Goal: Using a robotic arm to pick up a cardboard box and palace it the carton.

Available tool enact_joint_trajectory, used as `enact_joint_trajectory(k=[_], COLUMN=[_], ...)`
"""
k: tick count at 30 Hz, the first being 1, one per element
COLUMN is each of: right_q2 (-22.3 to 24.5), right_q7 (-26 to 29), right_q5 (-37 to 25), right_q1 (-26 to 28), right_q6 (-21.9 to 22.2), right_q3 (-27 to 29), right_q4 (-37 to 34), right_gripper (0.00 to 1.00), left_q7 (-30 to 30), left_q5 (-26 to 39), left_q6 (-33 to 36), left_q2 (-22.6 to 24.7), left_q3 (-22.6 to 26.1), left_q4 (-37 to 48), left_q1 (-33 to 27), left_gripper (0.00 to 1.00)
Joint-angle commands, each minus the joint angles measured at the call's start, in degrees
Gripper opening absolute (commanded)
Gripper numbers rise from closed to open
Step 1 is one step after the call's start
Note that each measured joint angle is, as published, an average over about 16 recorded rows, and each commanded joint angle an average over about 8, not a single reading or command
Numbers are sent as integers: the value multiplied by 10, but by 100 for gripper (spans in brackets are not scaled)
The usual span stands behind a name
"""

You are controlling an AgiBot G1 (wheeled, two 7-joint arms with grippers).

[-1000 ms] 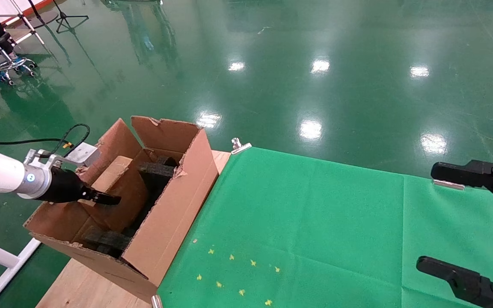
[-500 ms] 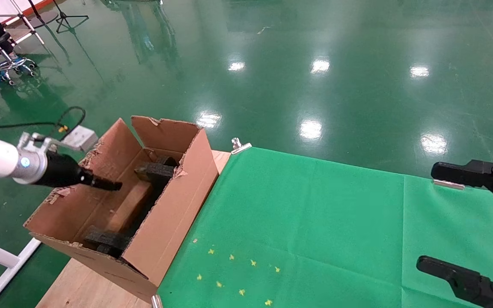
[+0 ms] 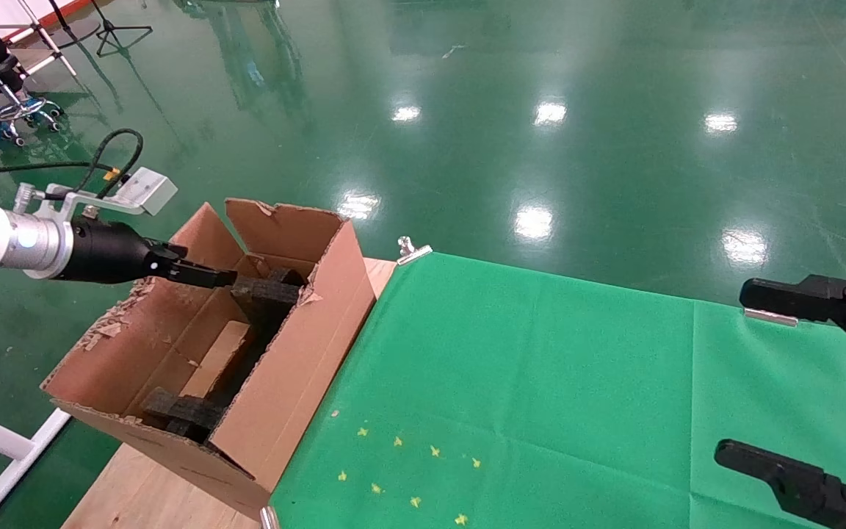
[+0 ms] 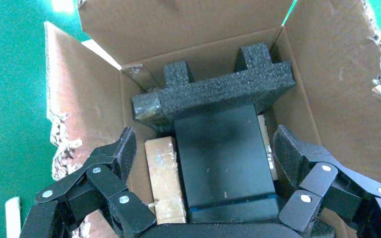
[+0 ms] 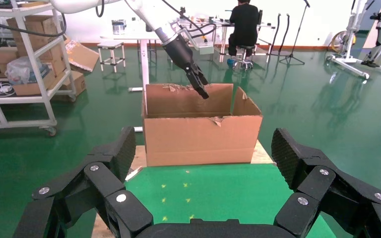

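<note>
The carton (image 3: 298, 367) stands open on the table's left end, with black foam pieces (image 3: 269, 292) inside. The cardboard box (image 3: 219, 358) lies on the carton's floor by the left wall. In the left wrist view it (image 4: 164, 181) lies beside a dark flat slab (image 4: 223, 158), under the foam (image 4: 218, 94). The robotic arm's left gripper (image 3: 210, 277) hangs open and empty above the carton's left flap; its jaws (image 4: 206, 148) stand wide apart over the box. My right gripper (image 3: 731, 371) is open and empty at the table's right edge.
Green cloth (image 3: 526, 382) covers the table right of the carton, with small yellow marks (image 3: 408, 470) near the front. The carton's flaps are ragged (image 3: 111, 327). In the right wrist view the carton (image 5: 201, 139) stands ahead with the left arm (image 5: 181, 52) above it.
One second ago the left gripper was low in the carton at the tilted box. The box now lies flat on the floor, and the gripper has risen above the left flap.
</note>
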Motion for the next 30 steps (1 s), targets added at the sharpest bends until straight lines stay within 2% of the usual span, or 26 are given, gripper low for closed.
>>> enact_joint_trajectory(k=[1, 9, 30], right_q2=[0, 0, 0], right_q7=[0, 0, 0], right_q5=[0, 0, 0], right_q1=[0, 0, 0], right_q6=[0, 0, 0], right_q3=[0, 0, 0], right_q4=[0, 0, 0], right_gripper=[100, 100, 100], left_q7=[-12, 5, 85], left_q5=[3, -27, -235], left_q6=[2, 11, 77], left_q2=[-1, -2, -6], left_q3=[3, -9, -94], left_q4=[-14, -37, -208], left_q1=[2, 22, 150], left_gripper=[100, 100, 100])
